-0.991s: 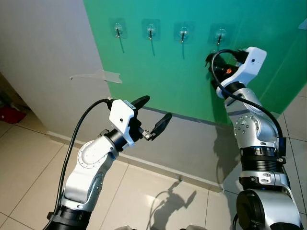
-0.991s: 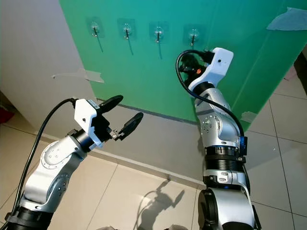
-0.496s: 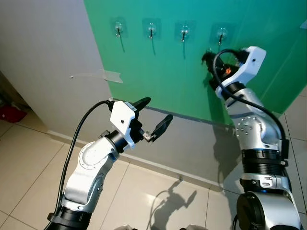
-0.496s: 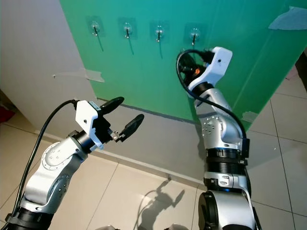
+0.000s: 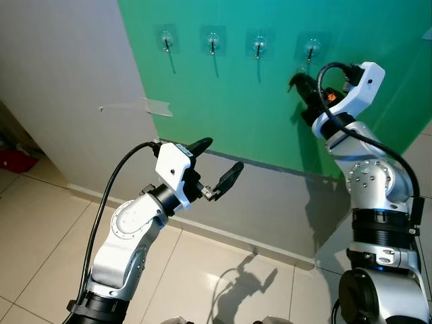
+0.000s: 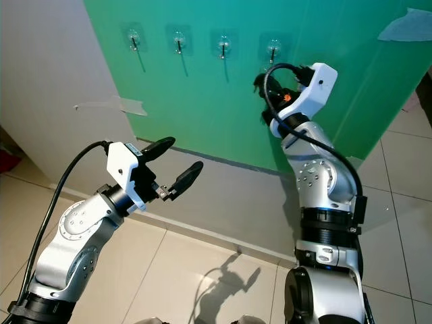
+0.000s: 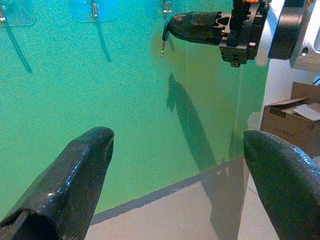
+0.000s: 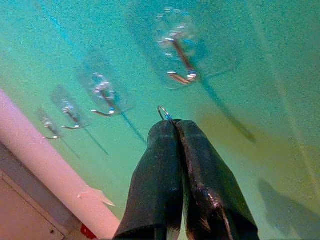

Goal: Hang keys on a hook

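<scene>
Hooks line the top of the frame: four clear stick-on ones in a row on the green wall panel (image 5: 223, 101), and the right gripper (image 5: 295, 80) is up at the upper right, just below the rightmost hook (image 5: 310, 49). Its two black fingers are pressed tight together, and in the right wrist view a thin metal key ring (image 8: 163, 113) pokes out from between the fingertips. That ring sits close under the hook's bent metal tip but is not over it. In the left wrist view a small thin piece (image 7: 163, 42) hangs down from the right gripper's finger; it is too small to say whether it is a key. The keys themselves are otherwise hidden inside the pinch, so I cannot make out how many there are.

The left gripper (image 5: 216, 164) is held out at mid-frame, below the middle of the row of hooks, with its fingers spread wide apart and nothing between them.

At the right edge of the left wrist view there is an open cardboard box (image 7: 287, 116), cut off by the frame, with something pale lying in it that I cannot identify. A strip of clear tape (image 5: 145, 106) sticks to the grey wall at the left. Tiled floor (image 5: 40, 223) fills the bottom of the frame.
</scene>
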Controlling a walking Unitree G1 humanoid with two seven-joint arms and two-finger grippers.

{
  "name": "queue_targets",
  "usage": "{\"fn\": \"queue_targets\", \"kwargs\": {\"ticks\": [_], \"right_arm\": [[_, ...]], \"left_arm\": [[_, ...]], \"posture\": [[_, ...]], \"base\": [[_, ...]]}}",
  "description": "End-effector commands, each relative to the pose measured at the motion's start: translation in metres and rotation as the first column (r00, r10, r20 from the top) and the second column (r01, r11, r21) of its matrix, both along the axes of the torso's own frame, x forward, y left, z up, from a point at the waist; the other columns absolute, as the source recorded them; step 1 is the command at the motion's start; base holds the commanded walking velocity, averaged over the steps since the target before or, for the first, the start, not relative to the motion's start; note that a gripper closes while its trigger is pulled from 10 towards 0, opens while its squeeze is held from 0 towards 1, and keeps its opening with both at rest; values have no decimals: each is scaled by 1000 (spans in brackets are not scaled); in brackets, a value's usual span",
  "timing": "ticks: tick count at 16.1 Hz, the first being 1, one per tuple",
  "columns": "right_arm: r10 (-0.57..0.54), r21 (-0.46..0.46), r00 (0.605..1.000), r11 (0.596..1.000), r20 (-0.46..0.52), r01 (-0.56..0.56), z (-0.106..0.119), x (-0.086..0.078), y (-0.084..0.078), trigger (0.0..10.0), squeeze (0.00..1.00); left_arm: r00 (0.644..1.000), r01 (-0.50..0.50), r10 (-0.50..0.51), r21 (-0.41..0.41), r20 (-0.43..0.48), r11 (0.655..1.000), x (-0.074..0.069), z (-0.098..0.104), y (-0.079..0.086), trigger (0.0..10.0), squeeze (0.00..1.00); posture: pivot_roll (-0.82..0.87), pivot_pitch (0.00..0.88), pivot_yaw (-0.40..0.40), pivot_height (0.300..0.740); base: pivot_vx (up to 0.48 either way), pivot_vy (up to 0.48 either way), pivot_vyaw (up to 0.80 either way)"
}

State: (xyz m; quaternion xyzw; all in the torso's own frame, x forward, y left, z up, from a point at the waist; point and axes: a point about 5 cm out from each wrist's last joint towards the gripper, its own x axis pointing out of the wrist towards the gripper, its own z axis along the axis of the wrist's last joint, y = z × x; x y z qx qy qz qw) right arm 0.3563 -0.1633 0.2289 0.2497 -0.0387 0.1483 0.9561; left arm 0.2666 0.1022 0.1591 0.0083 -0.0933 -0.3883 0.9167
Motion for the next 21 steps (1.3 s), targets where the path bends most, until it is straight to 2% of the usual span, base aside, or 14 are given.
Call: {"fn": "queue_targets", "kwargs": {"ticks": [1, 6, 10, 16, 21], "right_arm": [[4, 9, 1000, 1000, 3, -4, 8, 2, 1, 10000, 0], [8, 72, 1000, 997, 23, -10, 22, 4, 2, 10000, 0], [-11, 103, 1000, 995, 16, 10, 24, 6, 1, 10000, 0], [-76, 176, 990, 980, -123, 97, 14, 17, -9, 10000, 0], [-71, 243, 987, 964, -142, 105, 13, 18, -13, 10000, 0]], "left_arm": [[1000, 16, -16, 10, 13, 1000, -3, 2, -2, 10000, 0], [1000, 18, -18, 8, 11, 1000, -4, 2, -3, 10000, 0], [1000, 15, -15, 7, 12, 1000, -4, 2, -2, 10000, 0], [1000, 13, -13, 7, 9, 1000, -4, 1, -2, 10000, 0], [1000, 13, -13, 8, 8, 1000, -4, 1, -2, 10000, 0]], "posture": [[-124, 28, 51, 740], [-123, 29, 46, 740], [-124, 30, 45, 740], [-121, 34, 43, 740], [-122, 36, 44, 740]], "base": [[0, 0, 0], [0, 0, 0], [0, 0, 0], [0, 0, 0], [0, 0, 0]]}}
